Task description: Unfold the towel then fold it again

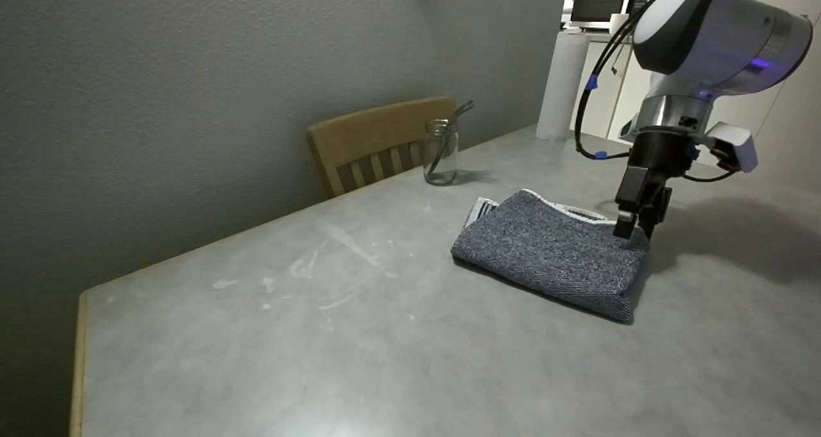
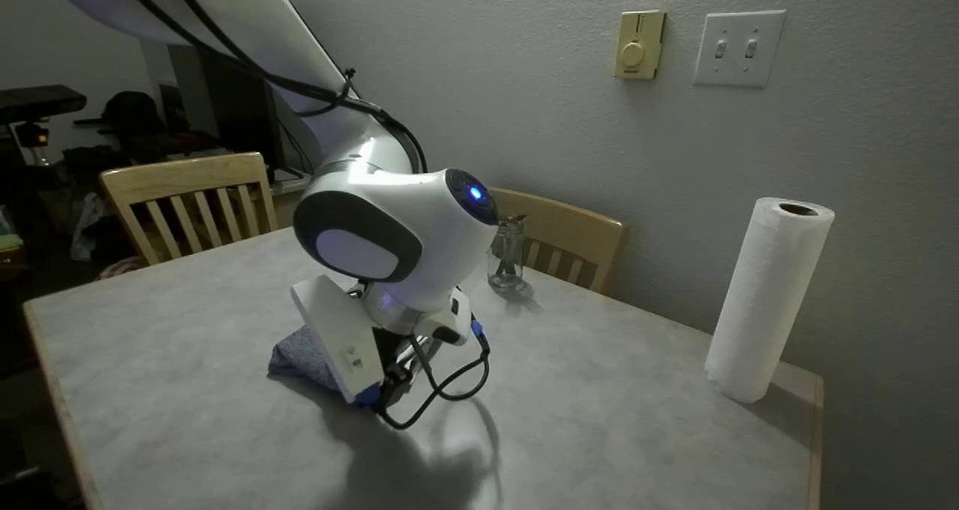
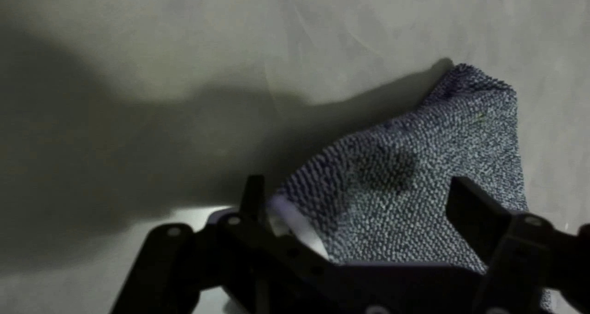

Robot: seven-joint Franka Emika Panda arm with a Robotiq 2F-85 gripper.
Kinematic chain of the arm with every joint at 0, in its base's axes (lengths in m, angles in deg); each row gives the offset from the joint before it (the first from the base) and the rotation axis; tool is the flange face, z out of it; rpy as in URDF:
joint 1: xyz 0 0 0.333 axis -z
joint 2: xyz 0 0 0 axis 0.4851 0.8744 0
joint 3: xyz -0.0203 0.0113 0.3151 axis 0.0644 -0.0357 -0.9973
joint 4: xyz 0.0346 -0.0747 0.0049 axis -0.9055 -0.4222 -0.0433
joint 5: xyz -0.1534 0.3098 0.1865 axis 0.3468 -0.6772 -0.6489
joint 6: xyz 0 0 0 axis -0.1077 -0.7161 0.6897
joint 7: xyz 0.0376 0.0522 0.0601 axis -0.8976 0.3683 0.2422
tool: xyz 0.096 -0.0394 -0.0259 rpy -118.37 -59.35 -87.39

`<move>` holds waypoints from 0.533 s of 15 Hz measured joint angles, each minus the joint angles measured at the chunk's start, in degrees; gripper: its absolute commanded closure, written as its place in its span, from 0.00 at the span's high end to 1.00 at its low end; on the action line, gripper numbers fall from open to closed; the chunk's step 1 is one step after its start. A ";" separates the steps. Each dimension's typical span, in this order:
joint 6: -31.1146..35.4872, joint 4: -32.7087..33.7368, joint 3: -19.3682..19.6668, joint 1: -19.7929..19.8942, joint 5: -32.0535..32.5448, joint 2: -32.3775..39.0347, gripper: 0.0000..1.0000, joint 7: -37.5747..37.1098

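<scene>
1. Currently the towel lies folded in a rough bundle on the tabletop; striped bit peeks out on the side toward the jar.
2. Wrist view: fingers spread wide, gripping nothing. They straddle a towel corner, one just beside the trimmed edge, the other over the towel's body. Contact? Can't tell.
3. Stage unclear: a folded bundle fits both the start and the refold. Guess: corner pinch due, if unfolding.
4. Risk, shallow bite: only pile or trim caught, slips out mid-lift. Cause: closing too high on soft, thick layers.
5. Risk, deep bite: several layers pinched together, whole bundle lifts or drags instead of opening. Cause: layers stacked at that corner.
6. Risk, pushing too low: fingers jam on the tabletop, towel bunches. Cause: height hard to judge in the shadow.
7. If the job's finished and retreat comes next: a finger might hook the edge and skew the fold.
8. Jar stands near the towel; a wide swing of the unfolding end that way could tip it.
</scene>
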 measured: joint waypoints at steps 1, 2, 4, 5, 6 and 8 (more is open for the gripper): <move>0.08 0.00 0.00 0.01 0.01 0.36 1.00 -0.01; 0.07 0.01 0.01 0.01 0.14 0.66 1.00 -0.06; -0.12 0.20 0.06 0.03 0.45 1.12 1.00 -0.28; -0.19 0.29 0.06 0.04 0.47 1.18 1.00 -0.41; -0.20 0.31 0.06 0.05 0.47 1.19 1.00 -0.47; -0.23 0.36 0.04 0.05 0.47 1.22 1.00 -0.48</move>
